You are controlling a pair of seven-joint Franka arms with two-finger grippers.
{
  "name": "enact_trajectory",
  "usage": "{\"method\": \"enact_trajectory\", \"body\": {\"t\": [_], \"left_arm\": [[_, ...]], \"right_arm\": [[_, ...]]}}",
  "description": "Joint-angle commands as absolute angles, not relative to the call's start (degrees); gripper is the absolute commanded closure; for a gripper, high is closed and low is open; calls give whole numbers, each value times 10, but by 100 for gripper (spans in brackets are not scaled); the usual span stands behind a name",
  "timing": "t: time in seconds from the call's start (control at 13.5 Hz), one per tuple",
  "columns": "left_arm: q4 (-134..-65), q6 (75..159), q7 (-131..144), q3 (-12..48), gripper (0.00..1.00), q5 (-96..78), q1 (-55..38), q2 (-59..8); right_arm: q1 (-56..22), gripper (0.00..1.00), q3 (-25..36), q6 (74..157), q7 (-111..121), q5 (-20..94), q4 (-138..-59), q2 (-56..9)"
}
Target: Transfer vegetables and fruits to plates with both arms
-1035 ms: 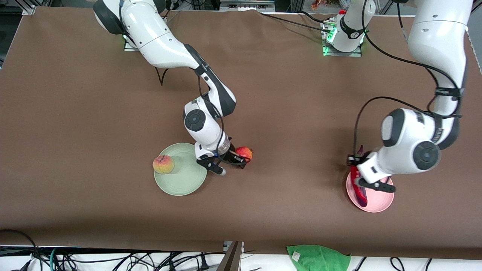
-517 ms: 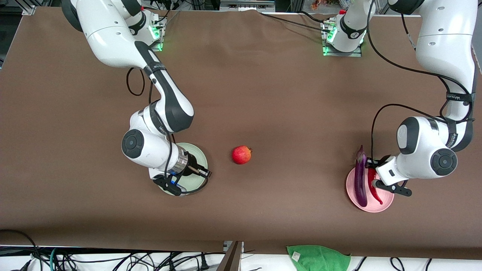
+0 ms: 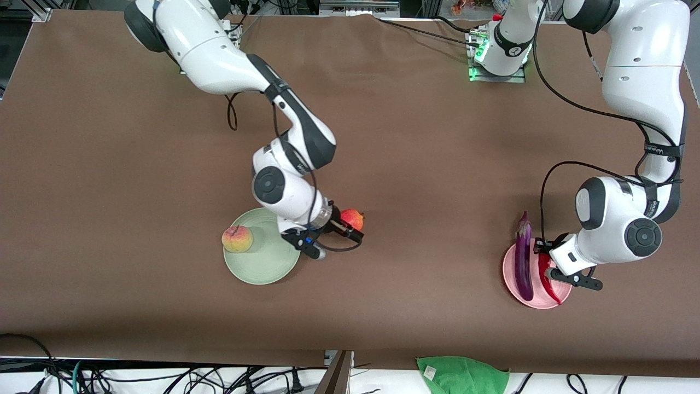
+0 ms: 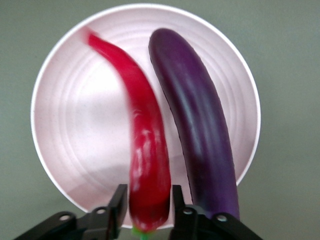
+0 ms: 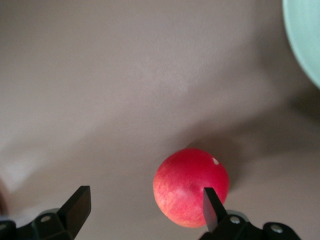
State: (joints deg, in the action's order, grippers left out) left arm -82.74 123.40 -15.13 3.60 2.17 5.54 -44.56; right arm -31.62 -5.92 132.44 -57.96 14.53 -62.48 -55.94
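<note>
My left gripper (image 3: 544, 262) is over the pink plate (image 3: 509, 272), opening around the stem end of the red chili pepper (image 3: 548, 282), whose tip reaches the plate's rim. The purple eggplant (image 3: 523, 262) lies beside the chili on the plate. The left wrist view shows the gripper (image 4: 148, 200), chili (image 4: 145, 150), eggplant (image 4: 200, 130) and plate (image 4: 75, 125). My right gripper (image 3: 340, 246) is open, raised above the red pomegranate (image 3: 354, 218) on the table next to the mint plate (image 3: 262, 262). The peach (image 3: 237, 239) sits on that plate. In the right wrist view, the pomegranate (image 5: 187, 187) sits partly behind one finger (image 5: 210, 205).
A green cloth (image 3: 462, 375) lies off the table's near edge, with cables along that edge. The mint plate's rim (image 5: 305, 40) shows in the right wrist view. Brown table surface spreads between the two plates.
My right gripper has swung from over the mint plate to the pomegranate, uncovering the peach. My left gripper has lowered the chili, which has shifted toward the plate's near rim.
</note>
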Motion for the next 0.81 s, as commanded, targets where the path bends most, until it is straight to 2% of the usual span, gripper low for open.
{"method": "enact_trajectory", "body": {"t": [0.0,0.22,0.37,0.74], "left_arm": [[-817,1240,-163,34,0,1,58,-443],[-817,1224,-157,33,0,-44,59,-408],[-816,1184,-151,34,0,-41,58,-381],[-816,1099,-150,33,0,-38,59,-263]], "right_arm": [[-316,1,-56,1336,-593,125,-645,-555],[-317,1,-56,1335,-595,116,-659,-555],[-316,1,-55,1337,-615,116,-687,-556],[-326,1,-54,1346,-668,119,-688,-567]]}}
